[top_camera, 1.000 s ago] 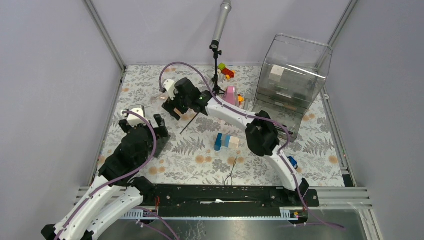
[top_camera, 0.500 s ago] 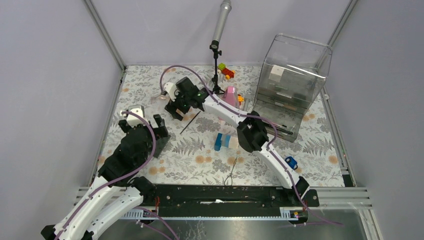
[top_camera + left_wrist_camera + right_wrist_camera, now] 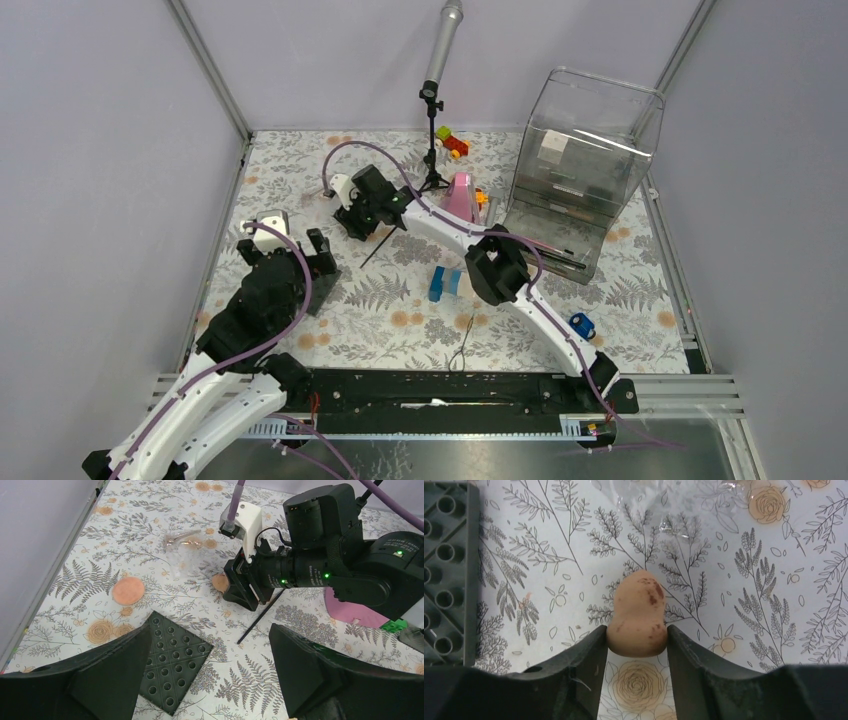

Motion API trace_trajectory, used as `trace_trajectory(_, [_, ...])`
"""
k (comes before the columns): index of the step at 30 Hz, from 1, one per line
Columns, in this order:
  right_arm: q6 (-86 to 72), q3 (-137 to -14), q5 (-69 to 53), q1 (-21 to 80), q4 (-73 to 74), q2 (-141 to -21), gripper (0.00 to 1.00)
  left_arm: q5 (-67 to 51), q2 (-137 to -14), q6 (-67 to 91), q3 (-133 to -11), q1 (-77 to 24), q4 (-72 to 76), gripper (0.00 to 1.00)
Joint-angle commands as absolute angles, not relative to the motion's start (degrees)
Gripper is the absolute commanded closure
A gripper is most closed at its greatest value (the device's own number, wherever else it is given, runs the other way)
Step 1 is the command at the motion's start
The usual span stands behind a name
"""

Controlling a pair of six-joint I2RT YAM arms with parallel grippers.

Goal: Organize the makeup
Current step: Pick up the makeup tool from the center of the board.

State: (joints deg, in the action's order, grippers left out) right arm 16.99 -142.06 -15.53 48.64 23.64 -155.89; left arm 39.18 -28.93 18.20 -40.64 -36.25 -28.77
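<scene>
Right end effector [image 3: 636, 641] pinches one peach sponge [image 3: 636, 611] on the far-left tabletop [image 3: 734, 580]. A second, flat sponge [image 3: 128, 590] lies left, one black pencil [image 3: 260, 617] right. Left end effector [image 3: 210, 680] spread wide.

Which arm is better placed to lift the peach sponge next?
Right. The right gripper has its fingers against both sides of the peach sponge. The left gripper hangs open over the dark studded square, apart from the sponge.
</scene>
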Motion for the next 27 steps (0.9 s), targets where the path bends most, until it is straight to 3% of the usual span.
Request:
trace_trajectory(1, [14.64,-139.08,-15.23,48.16,17.05,-153.27,0.49,38.67,-28.87,17.49,-40.36,-35.86,-25.93,0.02])
trace_trajectory(11, [12.58,-119.46,-13.07,48.17,3.91,-136.89,0.61,38.67,-28.76,17.47,-40.33,-35.77,-25.88,0.02])
trace_trajectory(19, [6.03,-83.93,-10.02,48.15,-15.24,-109.12,0.64,38.51,-28.66,17.48,-40.31,-35.73,-25.86,0.02])
trace_trajectory(27, [-0.4,-56.65,7.91,47.96,-12.26,-82.56,0.69,38.17,-28.67,17.47,-40.3,-35.77,-25.79,0.02])
